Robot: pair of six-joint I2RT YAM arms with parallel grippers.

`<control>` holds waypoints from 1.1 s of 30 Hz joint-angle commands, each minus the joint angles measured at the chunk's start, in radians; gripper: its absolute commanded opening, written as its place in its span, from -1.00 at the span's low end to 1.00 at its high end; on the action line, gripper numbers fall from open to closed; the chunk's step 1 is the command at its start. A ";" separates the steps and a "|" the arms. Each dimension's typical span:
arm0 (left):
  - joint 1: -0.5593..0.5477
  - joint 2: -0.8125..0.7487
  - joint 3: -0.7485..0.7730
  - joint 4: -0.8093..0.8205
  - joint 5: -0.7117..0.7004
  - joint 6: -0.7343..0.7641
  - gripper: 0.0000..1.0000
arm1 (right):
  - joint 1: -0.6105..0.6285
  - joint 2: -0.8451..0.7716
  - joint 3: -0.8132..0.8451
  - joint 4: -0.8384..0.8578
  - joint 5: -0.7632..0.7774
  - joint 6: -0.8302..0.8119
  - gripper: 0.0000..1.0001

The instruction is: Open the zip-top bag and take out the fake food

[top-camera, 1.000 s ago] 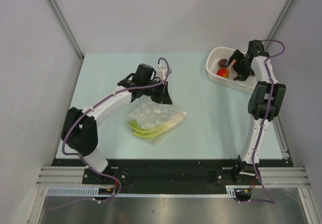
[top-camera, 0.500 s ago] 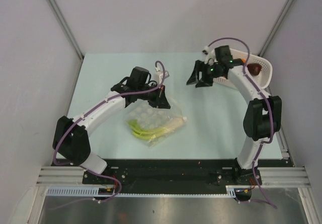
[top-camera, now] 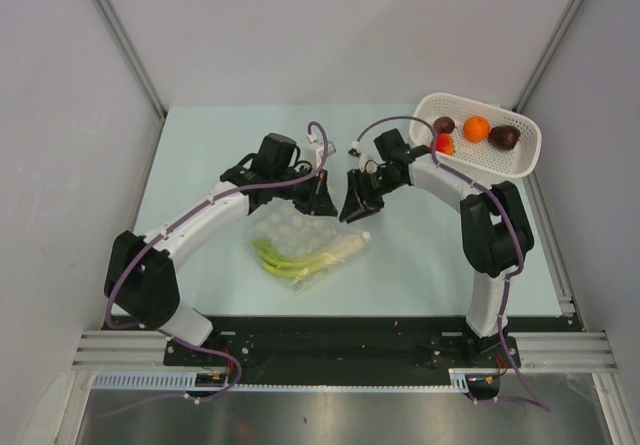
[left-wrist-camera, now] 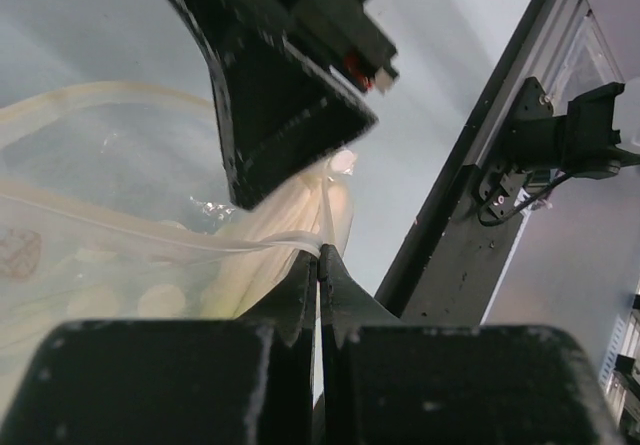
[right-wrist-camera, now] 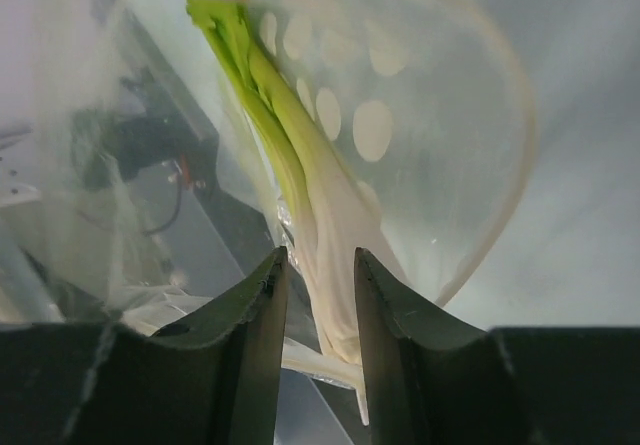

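Top view: the zip-top bag (top-camera: 300,237) lies on the pale green table (top-camera: 200,145), a bit toward 6 o'clock from the middle, with its top edge held up. It's clear, crinkly plastic with rows of pale round spots showing. Inside is a bunch of long green stalks (top-camera: 285,260) fading to a creamy white end that points to 3 o'clock. I can't count them cleanly.

The left gripper (left-wrist-camera: 320,262) is pressed together on a thin flap of the bag's edge at the bag's 12 o'clock side. The right gripper (right-wrist-camera: 315,265) is right at the bag's mouth, its fingers a narrow slot apart with the pale stalk end below them. It's not squeezing anything yet.

At the table's 1 o'clock corner there's a white perforated plastic basket (top-camera: 520,165), oval-ish, with four pieces in it: one smooth orange ball (top-camera: 477,127), one red tomato (top-camera: 441,144) and two dark purple-brown lumps (top-camera: 505,137).
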 commanded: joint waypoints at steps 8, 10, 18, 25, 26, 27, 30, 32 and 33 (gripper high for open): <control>0.002 -0.013 0.043 -0.020 -0.169 -0.009 -1.00 | 0.086 -0.063 -0.126 0.069 -0.001 0.037 -0.19; 0.002 -0.010 0.048 -0.022 -0.178 -0.012 -1.00 | 0.090 -0.061 -0.141 0.076 -0.029 0.037 -0.14; 0.002 0.042 0.121 -0.020 -0.204 -0.017 -1.00 | 0.168 -0.087 -0.172 0.078 -0.029 0.033 0.12; 0.000 0.117 0.204 0.001 -0.152 -0.017 -1.00 | 0.175 -0.106 -0.212 0.132 -0.055 0.039 0.37; 0.000 0.122 0.210 -0.002 -0.144 -0.026 -1.00 | 0.176 -0.104 -0.212 0.132 -0.055 0.037 0.39; -0.004 0.124 0.213 -0.003 -0.134 -0.031 -1.00 | 0.178 -0.103 -0.212 0.129 -0.050 0.033 0.43; -0.021 0.111 0.213 0.001 -0.123 -0.029 -1.00 | 0.178 -0.101 -0.212 0.118 -0.027 0.016 0.50; -0.029 0.099 0.207 0.000 -0.129 -0.034 -1.00 | 0.178 -0.103 -0.212 0.107 -0.032 0.001 0.56; -0.032 0.096 0.195 0.004 -0.129 -0.037 -1.00 | 0.178 -0.097 -0.212 0.107 -0.041 -0.001 0.58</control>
